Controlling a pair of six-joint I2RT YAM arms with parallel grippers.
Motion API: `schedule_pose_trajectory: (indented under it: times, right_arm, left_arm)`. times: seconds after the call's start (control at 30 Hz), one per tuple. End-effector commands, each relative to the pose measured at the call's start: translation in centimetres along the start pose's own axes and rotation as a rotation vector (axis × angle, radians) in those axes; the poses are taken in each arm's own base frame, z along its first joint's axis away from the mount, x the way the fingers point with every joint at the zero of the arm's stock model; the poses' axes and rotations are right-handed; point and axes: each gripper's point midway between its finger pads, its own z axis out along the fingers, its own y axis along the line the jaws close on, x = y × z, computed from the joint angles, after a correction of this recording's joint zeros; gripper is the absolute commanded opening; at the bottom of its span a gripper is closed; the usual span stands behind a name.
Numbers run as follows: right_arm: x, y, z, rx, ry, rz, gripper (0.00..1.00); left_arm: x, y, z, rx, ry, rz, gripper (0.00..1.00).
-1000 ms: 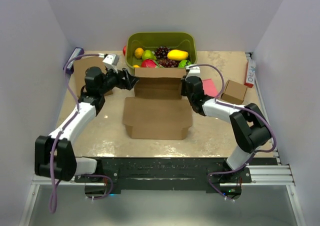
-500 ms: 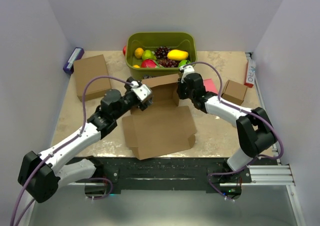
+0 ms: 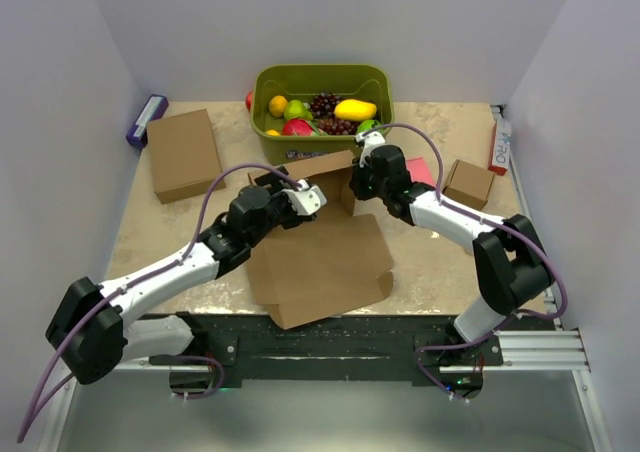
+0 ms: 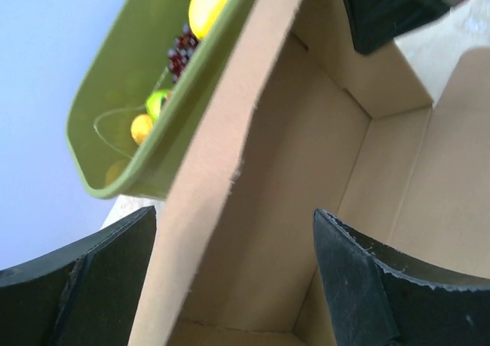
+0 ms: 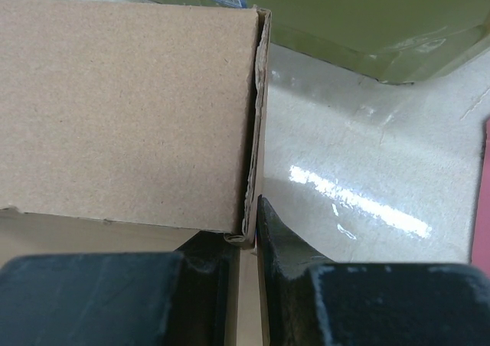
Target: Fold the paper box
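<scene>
1. The paper box (image 3: 320, 262) lies in the middle of the table (image 3: 440, 262). Its base panel is flat and turned slightly askew, and its rear wall (image 3: 322, 168) is raised, just in front of the green basket (image 3: 262, 102).
2. The right gripper (image 3: 352, 180) meets the right end of the raised wall. In the right wrist view its jaws are closed on the wall's folded cardboard edge (image 5: 256, 132).
3. The left gripper (image 3: 305, 200) is at the wall's left part. Its jaws stand wide apart, and the wall's top edge (image 4: 245, 132) runs between the fingers (image 4: 115, 273). Contact cannot be told.
4. The basket holds a yellow mango (image 3: 355, 109), dark grapes (image 3: 323, 102) and an orange (image 3: 278, 105).
5. A flat cardboard rectangle (image 3: 183, 154) lies at far left, well apart from the box.
6. A small cardboard cube (image 3: 468, 183) sits at far right.
</scene>
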Motion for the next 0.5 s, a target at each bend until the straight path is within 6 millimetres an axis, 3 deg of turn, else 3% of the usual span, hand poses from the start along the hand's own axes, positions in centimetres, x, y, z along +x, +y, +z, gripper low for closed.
schedule_pose_trajectory:
  times: [0.0,0.27,0.47]
  right_arm:
    - [0.4,0.9,-0.5,-0.044,0.036,0.001,0.0]
    - [0.7,0.4,0.1,-0.012,0.002,0.051,0.0]
    - [0.0,0.8,0.5,-0.035,-0.089,0.103,0.02]
  left_arm:
    - [0.9,0.0,0.9,0.001,0.065,0.028,0.78]
    - [1.7,-0.1,1.3,-0.016,0.103,0.019,0.34]
    - [1.9,-0.1,1.4,-0.025,0.113,0.019,0.2]
